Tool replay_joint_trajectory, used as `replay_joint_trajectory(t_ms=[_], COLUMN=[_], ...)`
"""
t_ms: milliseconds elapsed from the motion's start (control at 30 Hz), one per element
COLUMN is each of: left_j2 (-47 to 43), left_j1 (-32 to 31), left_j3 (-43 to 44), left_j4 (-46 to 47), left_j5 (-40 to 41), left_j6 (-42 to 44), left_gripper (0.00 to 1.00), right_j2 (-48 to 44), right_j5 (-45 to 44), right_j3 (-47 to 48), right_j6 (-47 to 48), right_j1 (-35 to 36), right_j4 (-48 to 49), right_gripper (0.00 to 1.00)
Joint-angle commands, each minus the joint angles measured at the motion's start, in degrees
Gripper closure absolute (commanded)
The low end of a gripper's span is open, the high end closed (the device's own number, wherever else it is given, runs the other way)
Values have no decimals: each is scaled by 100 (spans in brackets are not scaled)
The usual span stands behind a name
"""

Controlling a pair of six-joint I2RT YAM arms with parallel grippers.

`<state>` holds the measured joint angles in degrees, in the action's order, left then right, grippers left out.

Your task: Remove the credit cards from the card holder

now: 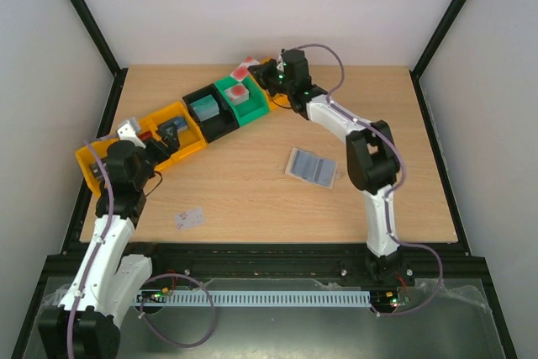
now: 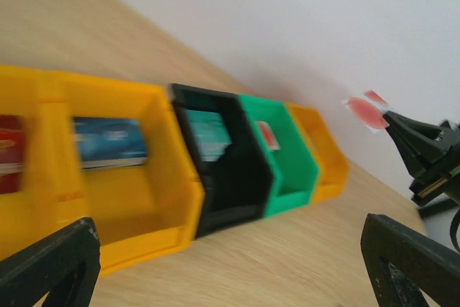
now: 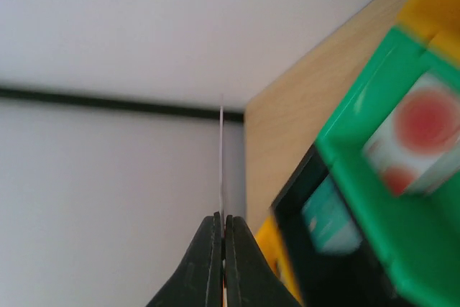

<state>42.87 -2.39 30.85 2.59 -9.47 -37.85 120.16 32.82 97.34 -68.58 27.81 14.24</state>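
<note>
The card holder lies open on the table, well apart from the bins. The right hand pinches 1 credit card above their far end, likely for dropping; the left hand gapes empty.

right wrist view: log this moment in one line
right fingers shut on credit card | left fingers open, empty | card holder open on table

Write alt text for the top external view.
The right gripper, jaws shut on a red-marked card, holds it at the far end of a row of coloured bins. The open card holder lies on the table; another card lies near the left arm.
</note>
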Motion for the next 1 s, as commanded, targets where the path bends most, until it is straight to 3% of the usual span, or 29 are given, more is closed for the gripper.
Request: replay_joint_trajectory(t_ms=[0,233,967], left_j2=[-309,-466,-532], left_j1=[272,339,336], left_j3=[-237,-625,-1104], left_j4=[-669,-628,-224], left_j5=[921,1060,1159], left_j6=[63,142,173], left_gripper=[0,1,1], right_j2=[996,2344,3041], right_j5=[-1707,-2444,-2691], right_j3=[1370,2878,3037], right_j6=[-567,-894,-1260], right_j1=[103,181,655], right_j4=[-686,-1364,-1086], right_gripper=[98,98,98])
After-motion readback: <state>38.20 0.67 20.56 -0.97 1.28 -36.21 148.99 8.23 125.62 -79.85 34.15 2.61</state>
